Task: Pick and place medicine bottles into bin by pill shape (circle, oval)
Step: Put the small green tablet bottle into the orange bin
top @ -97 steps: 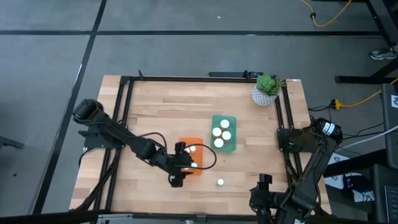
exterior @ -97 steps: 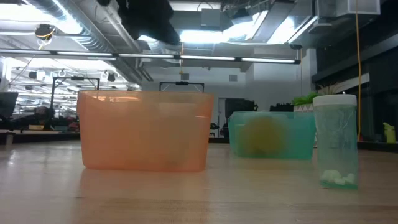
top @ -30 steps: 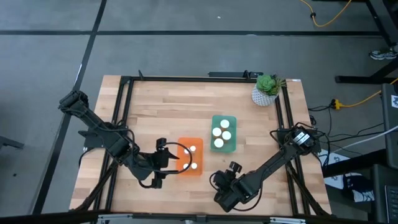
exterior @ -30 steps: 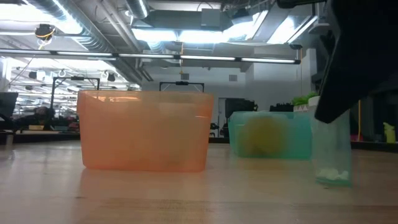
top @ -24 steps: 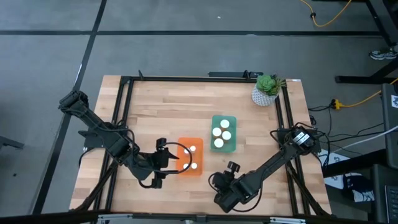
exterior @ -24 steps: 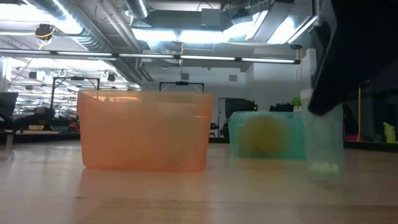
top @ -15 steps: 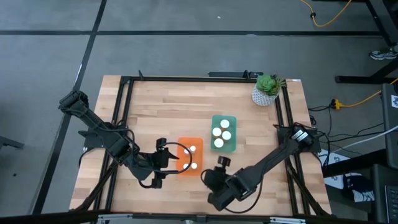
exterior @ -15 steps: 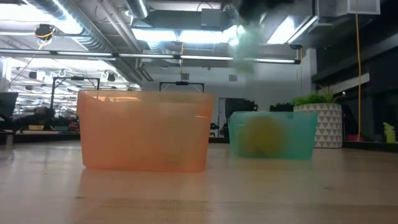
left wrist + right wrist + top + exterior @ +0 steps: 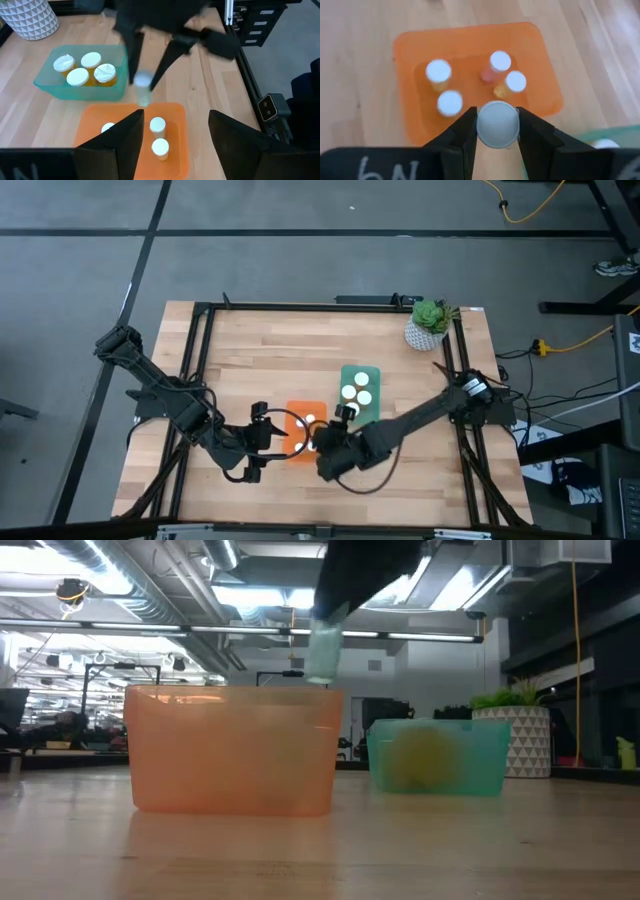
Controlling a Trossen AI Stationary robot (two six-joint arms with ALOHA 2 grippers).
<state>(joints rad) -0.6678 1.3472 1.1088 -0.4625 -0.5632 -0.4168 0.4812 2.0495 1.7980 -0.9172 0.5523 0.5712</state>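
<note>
While the high view hides the carried bottle (image 9: 497, 124) under the right arm, the right wrist view shows it plainly: the right gripper (image 9: 496, 131) has its fingers (image 9: 464, 131) closed on the bottle's sides, white cap up, directly above the orange bin (image 9: 407, 47). The low view shows that bottle (image 9: 323, 650) hanging clear of the orange bin's rim (image 9: 230, 692), gripped from above, and the left wrist view catches it (image 9: 142, 85) between the right fingers over the bin's far edge.

Below the right fingers, the orange bin holds four small white-capped bottles (image 9: 500, 61) (the left wrist view shows only part of them, the high view just white dots). Beside the right gripper, the teal bin (image 9: 368, 370) holds larger bottles (image 9: 78, 76); the left wrist view counts four, standing upright and close together, while in the low view they read only as a yellow blur behind the teal wall (image 9: 436, 757).

The left gripper (image 9: 252, 441) waits just beside the orange bin (image 9: 298, 408), on the side away from the teal bin, its fingers (image 9: 113, 143) spread wide and empty.

A potted plant (image 9: 429, 324) stands at the bench's (image 9: 270, 350) far corner, well beyond both grippers; the right arm crosses over the teal bin's near end in the high view.
</note>
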